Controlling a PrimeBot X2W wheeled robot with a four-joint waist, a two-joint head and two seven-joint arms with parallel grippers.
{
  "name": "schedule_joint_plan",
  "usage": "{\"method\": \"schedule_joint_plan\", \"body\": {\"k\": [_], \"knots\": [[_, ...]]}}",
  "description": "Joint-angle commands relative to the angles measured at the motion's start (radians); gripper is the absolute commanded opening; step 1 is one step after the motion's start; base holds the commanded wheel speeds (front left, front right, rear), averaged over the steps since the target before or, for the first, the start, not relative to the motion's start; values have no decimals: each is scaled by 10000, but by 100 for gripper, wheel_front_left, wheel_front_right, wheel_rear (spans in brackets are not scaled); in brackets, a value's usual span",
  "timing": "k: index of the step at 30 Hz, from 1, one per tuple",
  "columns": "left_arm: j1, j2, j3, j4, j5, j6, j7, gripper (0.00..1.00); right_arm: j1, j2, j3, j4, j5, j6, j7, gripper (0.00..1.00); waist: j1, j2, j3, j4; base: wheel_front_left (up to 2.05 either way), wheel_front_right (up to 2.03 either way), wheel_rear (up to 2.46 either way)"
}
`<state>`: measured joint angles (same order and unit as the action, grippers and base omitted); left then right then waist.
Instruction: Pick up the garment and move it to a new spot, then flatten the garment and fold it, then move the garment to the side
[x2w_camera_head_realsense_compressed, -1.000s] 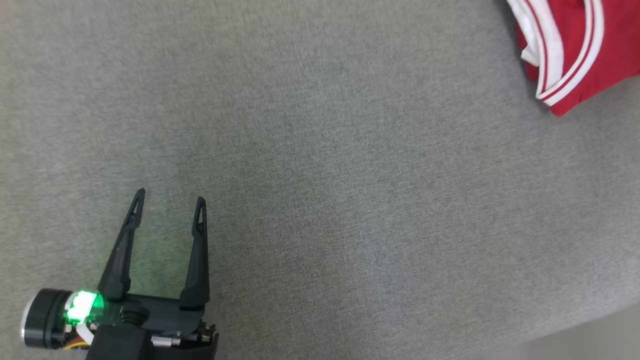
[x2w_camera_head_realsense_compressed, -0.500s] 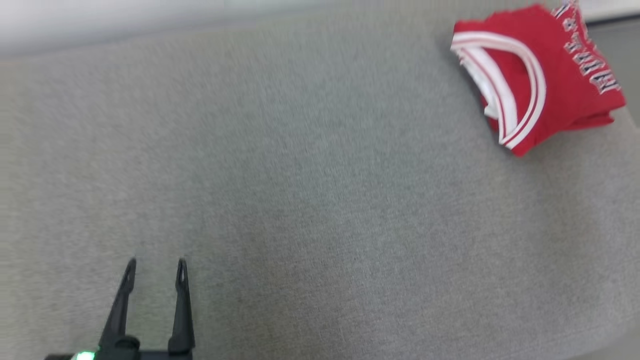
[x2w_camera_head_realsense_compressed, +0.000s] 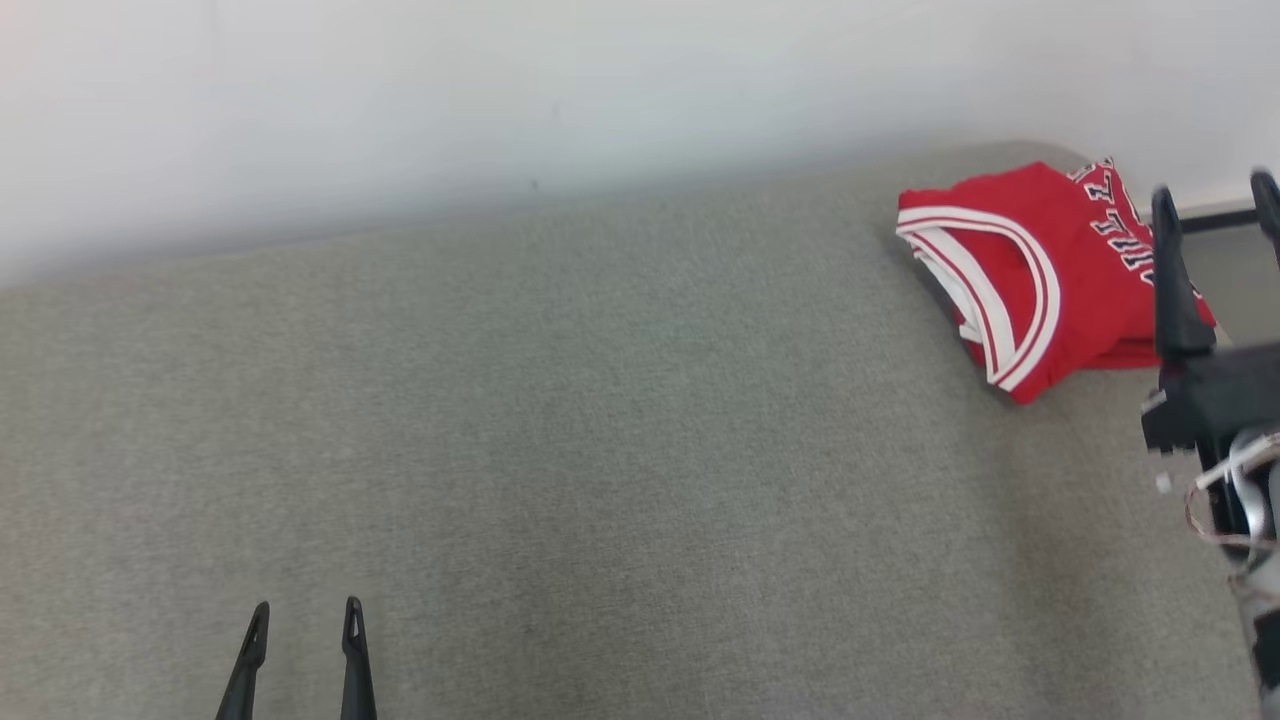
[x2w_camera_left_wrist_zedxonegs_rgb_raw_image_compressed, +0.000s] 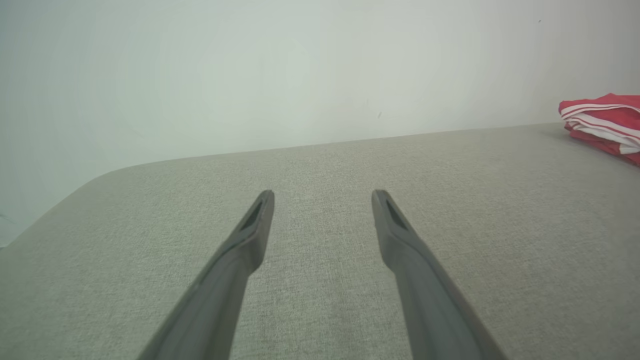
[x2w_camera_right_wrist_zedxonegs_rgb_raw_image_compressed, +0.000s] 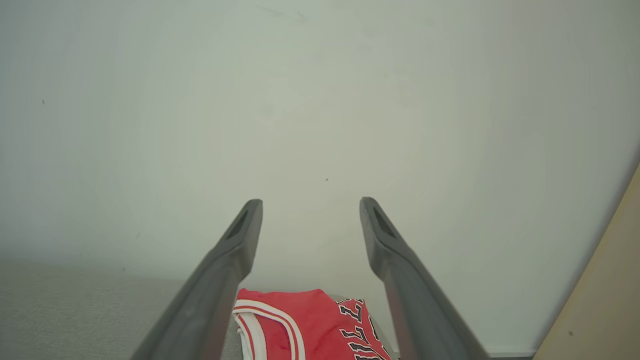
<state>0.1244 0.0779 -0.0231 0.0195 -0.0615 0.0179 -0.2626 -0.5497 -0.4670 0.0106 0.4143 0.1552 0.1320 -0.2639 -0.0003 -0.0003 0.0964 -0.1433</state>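
Left gripper: jaws spread wide, nothing between them. It hangs low over bare grey upholstery.

Right gripper: jaws likewise parted and empty.

Garment: a red jersey with white striped trim and dark lettering, lying in a compact stack of several layers.

Handling, by judgement: light, soft and limp. It has no stiffness of its own, so a lift from one point would let the layers slide apart and the fold fall open. The fabric looks smooth and may slip between narrow fingers. It is not fragile.

Best hold, by judgement: the thick folded edge on the side nearest the right gripper, pinching through all layers. The trimmed armhole band is firmer than the body cloth but would catch a single layer only. A two-handed lift at opposite edges would keep the shape better.

Position against the right gripper: the garment lies just below and slightly ahead of its fingertips, showing between the two fingers in the right wrist view. The fingers point over it toward the wall and no contact is apparent.

Position against the left gripper: well apart — ahead and far off to its right, at the far corner of the upholstery beside the wall.

Assessment: folded and set aside, the garment appears to need nothing further.
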Motion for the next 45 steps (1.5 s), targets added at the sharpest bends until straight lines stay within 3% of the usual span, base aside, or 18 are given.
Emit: {"method": "schedule_joint_plan", "body": {"k": [1,8,17,31,44,45], "knots": [[126,-47,49,57,40,-22,-28,100,438,248,-316,-231,-57,-26,6,100,3,3,-434,380,0,0,0],[144,-115,350,305,185,-135,-28,100,2938,2066,-1713,-1630,-569,-24,4,100,3,3,-603,801,0,0,0],[-45,-156,615,643,275,-441,-28,100,5027,3511,-916,-2244,-683,-24,4,100,3,3,-691,1191,0,0,0],[-155,-263,450,1009,141,-349,-28,100,6242,4120,208,-2348,-587,-24,4,100,3,3,-847,1547,0,0,0],[-60,-282,523,1206,97,-400,-28,100,6338,4180,50,-2409,-587,-25,4,100,3,3,-971,1549,0,0,0],[-79,-259,528,1226,78,-411,2,0,6313,4146,46,-2369,-542,-2,0,0,3,3,-972,1551,0,0,0]]}}
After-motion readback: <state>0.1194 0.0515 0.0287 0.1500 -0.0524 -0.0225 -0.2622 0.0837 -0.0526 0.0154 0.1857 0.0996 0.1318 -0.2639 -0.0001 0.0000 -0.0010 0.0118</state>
